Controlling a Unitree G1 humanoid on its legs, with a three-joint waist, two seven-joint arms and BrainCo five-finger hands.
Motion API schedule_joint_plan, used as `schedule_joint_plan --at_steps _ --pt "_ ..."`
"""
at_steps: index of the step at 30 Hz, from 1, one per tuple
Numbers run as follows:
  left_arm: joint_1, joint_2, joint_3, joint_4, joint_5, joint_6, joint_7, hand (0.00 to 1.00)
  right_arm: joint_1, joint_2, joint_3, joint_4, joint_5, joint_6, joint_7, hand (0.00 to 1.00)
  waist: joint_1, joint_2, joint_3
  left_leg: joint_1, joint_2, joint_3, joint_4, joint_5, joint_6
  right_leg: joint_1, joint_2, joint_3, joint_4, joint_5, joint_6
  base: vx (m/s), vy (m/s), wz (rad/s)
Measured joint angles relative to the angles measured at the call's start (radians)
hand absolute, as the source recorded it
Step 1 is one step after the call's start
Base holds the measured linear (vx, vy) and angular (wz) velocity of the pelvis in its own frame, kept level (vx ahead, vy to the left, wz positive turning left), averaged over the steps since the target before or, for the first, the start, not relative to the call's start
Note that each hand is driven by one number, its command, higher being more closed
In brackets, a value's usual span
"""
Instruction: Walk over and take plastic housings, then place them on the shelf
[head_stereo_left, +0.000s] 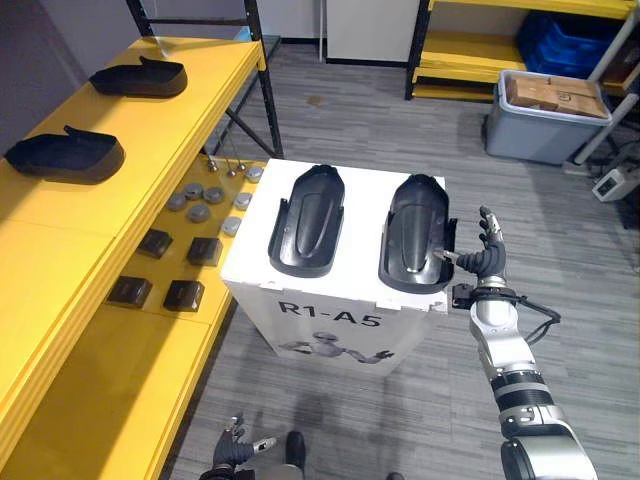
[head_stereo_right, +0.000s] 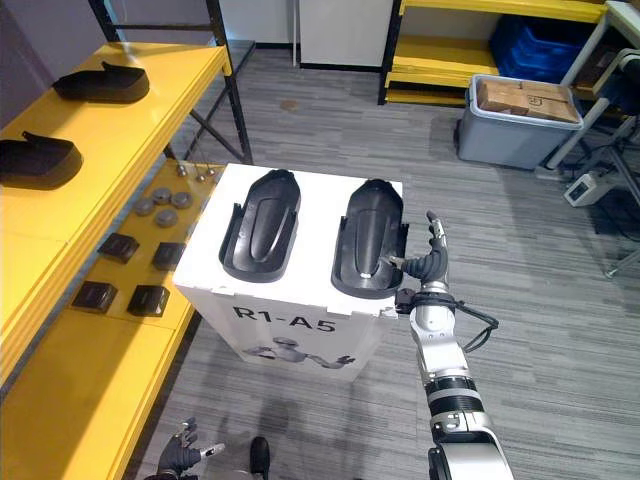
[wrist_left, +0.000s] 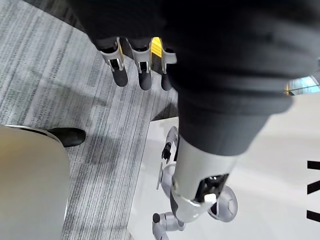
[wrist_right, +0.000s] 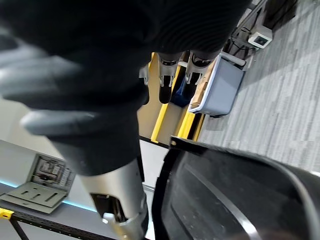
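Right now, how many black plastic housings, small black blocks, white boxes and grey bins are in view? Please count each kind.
black plastic housings: 4
small black blocks: 4
white box: 1
grey bin: 1
Total: 10

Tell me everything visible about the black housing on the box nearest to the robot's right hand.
This housing is a black, glossy plastic shell, long, rounded at its far end, with a raised ridge along its middle. It lies flat on the white box, beside another housing, not touching it. The thumb of the right hand reaches its right edge.
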Motion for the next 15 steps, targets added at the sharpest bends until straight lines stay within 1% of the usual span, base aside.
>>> schedule_joint_plan --at_steps 1,2,3,4,5,7,11,12,15 --pt "-0.004 -0.002 -0.001 -0.001 0.000 0.000 0.004 0.00 -0.052 0.012 -0.018 0.068 -0.016 0.011 -0.017 0.00 -0.001 0.004 0.009 -0.001 0.000 0.000 0.000 0.002 0.001 0.000 0.000 -0.001 -0.002 0.000 0.000 -0.02 -0.001 0.05" --pt "-0.015 -0.006 -0.005 -0.001 -0.001 -0.003 0.015 0.00 -0.126 0.022 -0.058 0.173 -0.044 0.036 -0.045 0.00 0.001 0.009 0.021 -0.009 0.000 -0.007 0.000 0.006 0.000 -0.001 0.001 -0.007 -0.008 0.001 0.000 -0.05 -0.001 0.20" --pt "-0.029 -0.011 -0.021 0.001 -0.005 -0.003 0.031 0.00 -0.182 0.026 -0.100 0.244 -0.075 0.072 -0.084 0.00 0.003 0.014 0.035 -0.020 -0.001 -0.022 0.000 0.012 0.000 0.000 0.002 -0.023 -0.015 0.005 0.000 -0.05 0.001 0.27" --pt "-0.036 -0.014 -0.028 0.001 -0.010 -0.004 0.036 0.00 -0.196 0.028 -0.117 0.258 -0.084 0.086 -0.100 0.00 0.006 0.016 0.042 -0.025 -0.001 -0.028 0.000 0.014 -0.001 -0.001 0.002 -0.025 -0.016 0.005 0.000 -0.03 0.002 0.29" --pt "-0.041 -0.024 -0.031 -0.004 -0.022 -0.006 0.041 0.00 -0.205 0.038 -0.132 0.259 -0.089 0.101 -0.124 0.00 0.015 0.017 0.055 -0.030 0.000 -0.034 0.000 0.016 -0.002 -0.003 0.004 -0.028 -0.016 0.005 0.000 0.00 0.003 0.16" --pt "-0.042 -0.033 -0.036 -0.005 -0.037 -0.007 0.063 0.00 -0.214 0.073 -0.133 0.259 -0.105 0.117 -0.150 0.00 0.014 0.017 0.061 -0.030 -0.002 -0.033 0.000 0.016 -0.002 -0.003 0.003 -0.029 -0.016 0.005 0.000 0.01 0.001 0.04" --pt "-0.044 -0.039 -0.045 -0.005 -0.038 -0.007 0.077 0.00 -0.230 0.094 -0.134 0.258 -0.107 0.119 -0.172 0.00 0.008 0.017 0.067 -0.028 -0.002 -0.032 0.000 0.016 -0.002 -0.001 0.002 -0.028 -0.017 0.005 0.000 0.02 -0.001 -0.01" --pt "-0.044 -0.039 -0.046 -0.004 -0.038 -0.007 0.078 0.00 -0.230 0.095 -0.134 0.259 -0.107 0.119 -0.172 1.00 0.007 0.018 0.067 -0.028 -0.002 -0.032 0.000 0.016 -0.002 -0.001 0.002 -0.028 -0.017 0.005 0.000 0.00 -0.002 -0.03" --pt "-0.047 -0.036 -0.047 0.001 -0.038 -0.006 0.078 0.00 -0.262 0.096 -0.134 0.309 -0.104 0.120 -0.139 1.00 0.000 0.018 0.074 -0.022 0.000 -0.024 -0.004 0.016 -0.002 0.000 0.002 -0.024 -0.017 0.005 0.000 -0.02 0.005 -0.07"
